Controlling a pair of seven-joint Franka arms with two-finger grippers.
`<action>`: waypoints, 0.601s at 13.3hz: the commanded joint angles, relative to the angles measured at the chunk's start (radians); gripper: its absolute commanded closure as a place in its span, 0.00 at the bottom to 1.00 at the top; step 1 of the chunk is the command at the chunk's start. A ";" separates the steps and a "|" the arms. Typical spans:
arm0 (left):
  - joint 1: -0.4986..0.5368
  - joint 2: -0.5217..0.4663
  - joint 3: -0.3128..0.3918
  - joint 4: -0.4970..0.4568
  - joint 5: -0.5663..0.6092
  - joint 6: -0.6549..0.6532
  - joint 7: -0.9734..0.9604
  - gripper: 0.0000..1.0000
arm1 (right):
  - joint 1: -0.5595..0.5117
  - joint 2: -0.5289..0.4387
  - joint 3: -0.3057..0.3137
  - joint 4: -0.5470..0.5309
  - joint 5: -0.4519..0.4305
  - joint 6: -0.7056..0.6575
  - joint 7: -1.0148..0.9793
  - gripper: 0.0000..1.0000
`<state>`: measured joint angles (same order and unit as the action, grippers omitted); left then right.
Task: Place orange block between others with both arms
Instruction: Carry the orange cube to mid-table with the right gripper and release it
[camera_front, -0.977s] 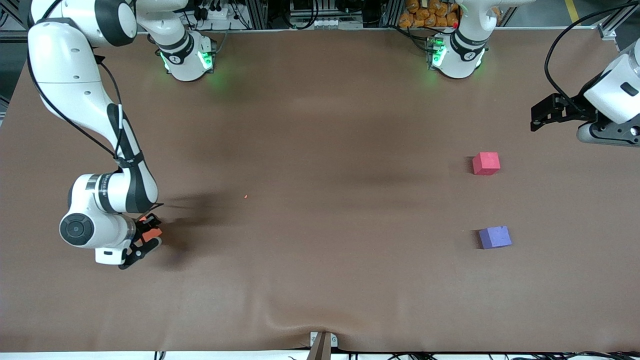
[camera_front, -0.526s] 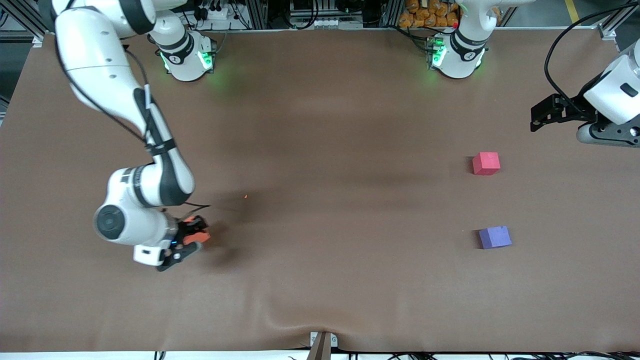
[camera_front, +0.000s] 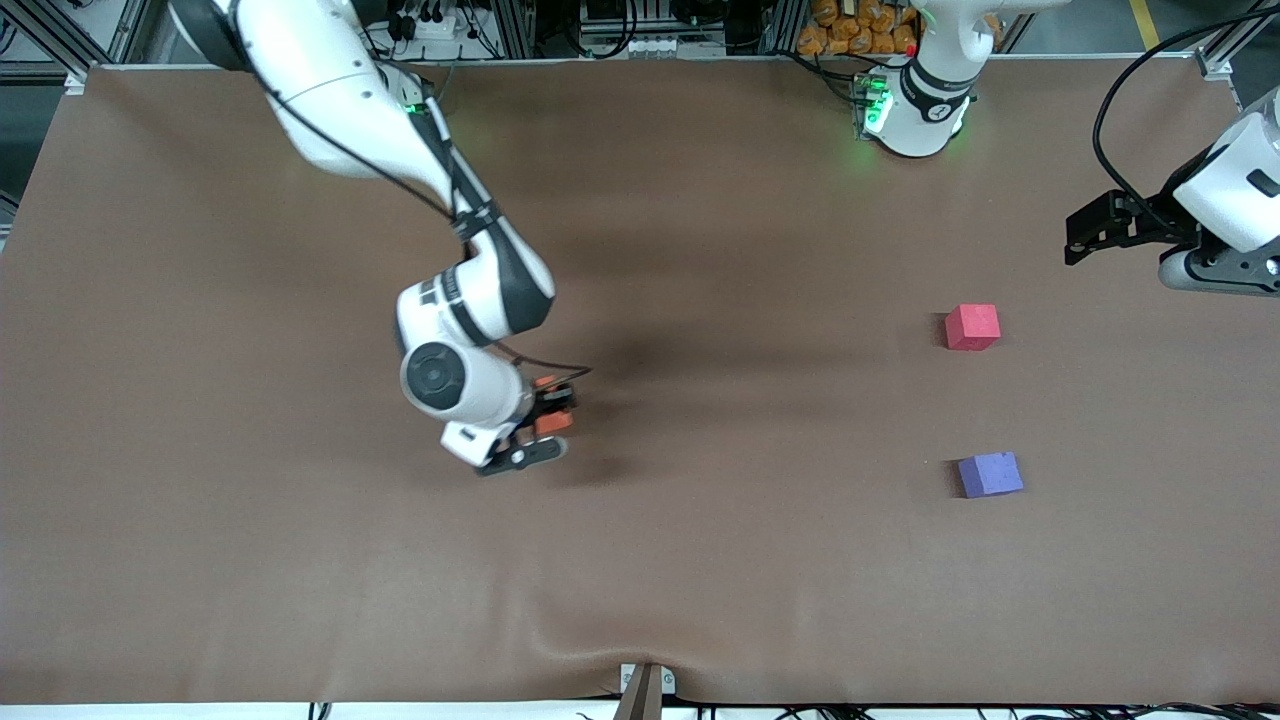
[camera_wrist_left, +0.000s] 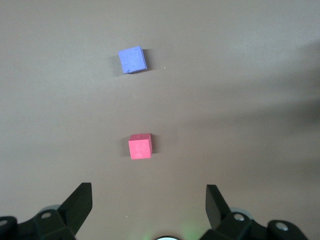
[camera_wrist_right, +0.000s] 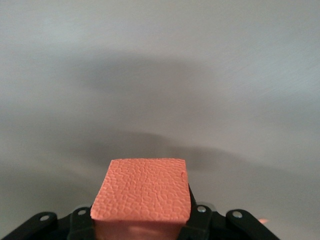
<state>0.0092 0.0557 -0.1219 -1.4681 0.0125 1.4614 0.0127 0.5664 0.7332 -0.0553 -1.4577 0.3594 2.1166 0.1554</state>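
Orange block above brown table

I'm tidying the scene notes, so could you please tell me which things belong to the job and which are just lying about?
Job: orange block held in the right tool; red cube; purple cube; open left tool.
Lying about: brown table cover only.

One orange block, one red cube, one purple cube, two arms
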 joint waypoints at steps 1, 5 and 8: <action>0.005 0.001 -0.002 0.005 -0.029 0.005 -0.007 0.00 | 0.055 -0.006 -0.015 -0.015 0.110 0.006 0.084 0.65; 0.006 0.016 -0.002 0.009 -0.029 0.042 -0.005 0.00 | 0.142 0.023 -0.017 -0.015 0.141 0.032 0.275 0.43; -0.002 0.048 -0.002 0.011 -0.026 0.088 0.000 0.00 | 0.148 0.026 -0.017 -0.016 0.142 0.043 0.276 0.30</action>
<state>0.0091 0.0802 -0.1224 -1.4685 0.0002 1.5292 0.0127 0.7128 0.7642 -0.0578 -1.4654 0.4741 2.1553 0.4253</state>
